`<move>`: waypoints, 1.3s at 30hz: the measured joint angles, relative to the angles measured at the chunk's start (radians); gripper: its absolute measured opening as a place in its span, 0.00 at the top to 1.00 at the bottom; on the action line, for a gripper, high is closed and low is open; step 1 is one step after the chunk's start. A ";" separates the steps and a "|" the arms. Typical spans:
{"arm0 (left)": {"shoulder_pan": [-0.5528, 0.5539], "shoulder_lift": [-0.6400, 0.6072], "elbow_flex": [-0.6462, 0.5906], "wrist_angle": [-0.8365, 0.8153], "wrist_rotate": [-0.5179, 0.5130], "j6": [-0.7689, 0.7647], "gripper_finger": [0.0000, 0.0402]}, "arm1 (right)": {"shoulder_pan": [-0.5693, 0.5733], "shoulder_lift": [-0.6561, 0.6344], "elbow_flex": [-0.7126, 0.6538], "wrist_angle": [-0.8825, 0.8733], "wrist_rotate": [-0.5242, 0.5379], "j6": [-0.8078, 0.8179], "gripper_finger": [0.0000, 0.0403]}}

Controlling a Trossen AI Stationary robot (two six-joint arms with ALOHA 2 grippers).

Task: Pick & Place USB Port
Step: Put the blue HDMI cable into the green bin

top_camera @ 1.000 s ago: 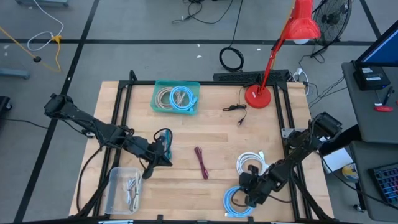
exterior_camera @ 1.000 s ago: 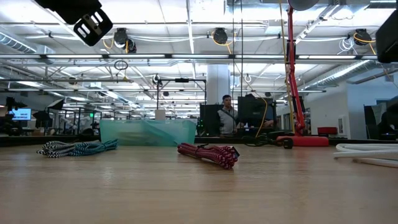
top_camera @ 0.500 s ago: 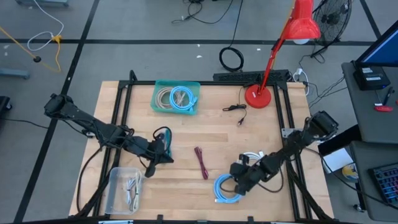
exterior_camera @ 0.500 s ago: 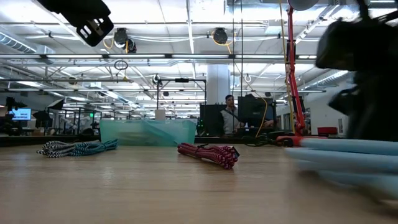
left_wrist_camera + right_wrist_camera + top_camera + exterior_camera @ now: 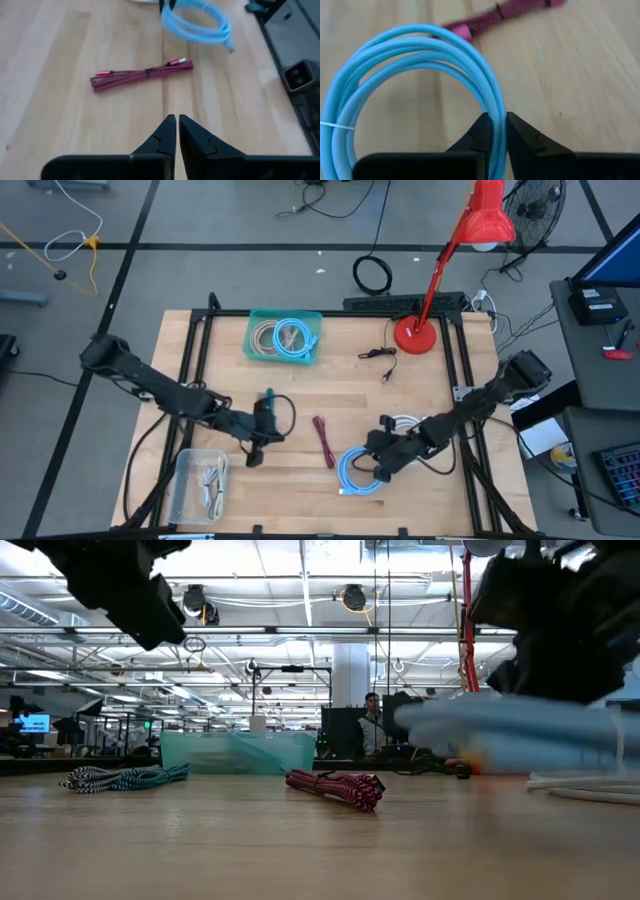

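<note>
One blue cable coil (image 5: 415, 85) pinched in right gripper (image 5: 496, 131), above table.

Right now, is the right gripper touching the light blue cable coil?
Touching. In the right wrist view the right gripper has its fingers closed on a strand of the light blue cable coil, with no gap showing.

Loose cable coils on the bench (image 5: 300, 395): one light-blue (image 5: 356, 474), one red braided (image 5: 323, 441), one white (image 5: 400, 423), one small black (image 5: 378, 354). Bins: one teal (image 5: 284, 337) holding seemingly two coils, one clear (image 5: 197, 485). Red desk lamp (image 5: 455, 240): one.
</note>
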 joint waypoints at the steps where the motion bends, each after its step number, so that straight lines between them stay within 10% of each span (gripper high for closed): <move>1: 0.000 0.020 0.000 0.018 0.000 0.000 0.94 | 0.004 -0.014 0.000 0.001 0.002 -0.003 0.93; 12: 0.164 0.117 0.000 0.387 -0.013 -0.055 0.99 | 0.011 -0.169 0.050 -0.028 0.029 -0.183 0.93; 21: 0.497 0.133 0.024 0.597 0.740 -0.431 0.90 | -0.057 -0.181 0.308 -0.560 0.117 -0.326 0.93; 39: 0.459 0.422 0.150 0.592 0.761 -0.575 0.56 | -0.144 0.013 0.507 -0.658 0.172 -0.551 0.93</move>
